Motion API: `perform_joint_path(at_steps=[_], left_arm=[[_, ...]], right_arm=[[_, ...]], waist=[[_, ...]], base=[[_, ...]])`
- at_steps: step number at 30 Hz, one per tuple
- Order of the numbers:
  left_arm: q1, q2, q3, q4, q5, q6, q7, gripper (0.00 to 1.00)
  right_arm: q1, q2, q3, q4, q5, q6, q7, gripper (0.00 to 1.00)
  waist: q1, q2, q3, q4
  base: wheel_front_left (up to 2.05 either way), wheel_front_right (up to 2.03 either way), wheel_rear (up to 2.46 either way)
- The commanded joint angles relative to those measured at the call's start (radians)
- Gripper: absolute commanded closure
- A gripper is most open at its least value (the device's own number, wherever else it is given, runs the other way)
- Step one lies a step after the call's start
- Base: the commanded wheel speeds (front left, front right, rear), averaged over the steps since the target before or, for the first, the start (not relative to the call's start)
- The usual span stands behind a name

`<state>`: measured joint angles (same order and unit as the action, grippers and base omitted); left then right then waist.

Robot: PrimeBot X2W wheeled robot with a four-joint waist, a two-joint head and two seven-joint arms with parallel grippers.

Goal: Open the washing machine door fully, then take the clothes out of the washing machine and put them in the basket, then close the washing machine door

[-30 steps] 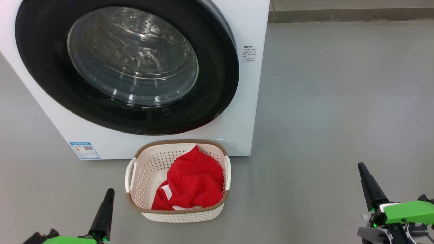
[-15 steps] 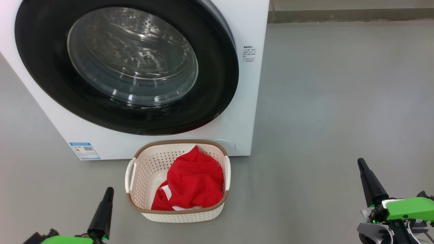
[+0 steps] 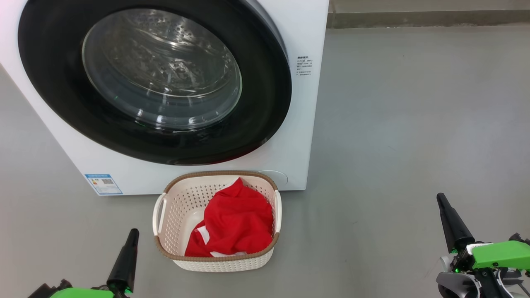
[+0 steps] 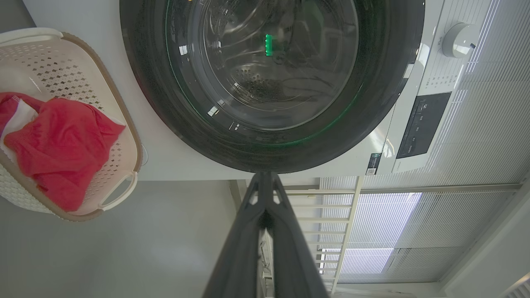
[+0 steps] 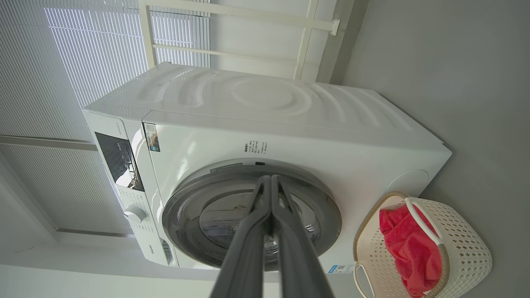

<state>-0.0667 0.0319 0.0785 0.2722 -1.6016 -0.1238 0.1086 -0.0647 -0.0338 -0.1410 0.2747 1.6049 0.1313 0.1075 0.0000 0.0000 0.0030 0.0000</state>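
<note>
The washing machine (image 3: 298,124) stands ahead with its black-ringed door (image 3: 265,103) closed flat against the front; through the glass only the steel drum shows. The basket (image 3: 178,203) sits on the floor just in front of the washer, holding the red clothes (image 3: 236,219) with white trim. My left gripper (image 3: 133,232) is shut and empty at the lower left, a short way left of the basket. At the lower right my right gripper (image 3: 440,197) is shut and empty, far from the basket. The left wrist view shows the door (image 4: 372,103) and clothes (image 4: 62,145); the right wrist view shows the door (image 5: 327,215) and basket (image 5: 468,248).
Grey floor (image 3: 414,124) spreads to the right of the washer. A low ledge (image 3: 426,18) runs along the far wall. The washer's control panel (image 4: 422,124) and knob (image 4: 457,39) sit beside slatted blinds (image 5: 62,62) behind the machine.
My right gripper rose slightly in the head view a second ago, then held still. The left gripper stayed still. Door, basket and clothes are unchanged.
</note>
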Motion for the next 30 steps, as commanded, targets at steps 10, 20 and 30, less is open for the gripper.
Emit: perform_joint_path(at_steps=[10, 20, 30], left_arm=[[-0.041, 0.018, 0.035, -0.027, -0.007, -0.007, 0.005, 1.00], [-0.041, 0.018, 0.035, -0.027, -0.007, -0.007, 0.005, 1.00], [-0.041, 0.018, 0.035, -0.027, -0.007, -0.007, 0.005, 1.00]], right_arm=[[-0.043, -0.016, 0.027, -0.030, 0.003, -0.001, 0.006, 1.00], [-0.043, -0.016, 0.027, -0.030, 0.004, -0.001, 0.006, 1.00], [-0.043, -0.016, 0.027, -0.030, 0.004, -0.001, 0.006, 1.00]], waist=[[0.0000, 0.0000, 0.000, 0.000], [0.0000, 0.0000, 0.000, 0.000], [0.0000, 0.0000, 0.000, 0.000]], base=[[0.00, 0.00, 0.00], [0.00, 0.00, 0.00], [0.00, 0.00, 0.00]])
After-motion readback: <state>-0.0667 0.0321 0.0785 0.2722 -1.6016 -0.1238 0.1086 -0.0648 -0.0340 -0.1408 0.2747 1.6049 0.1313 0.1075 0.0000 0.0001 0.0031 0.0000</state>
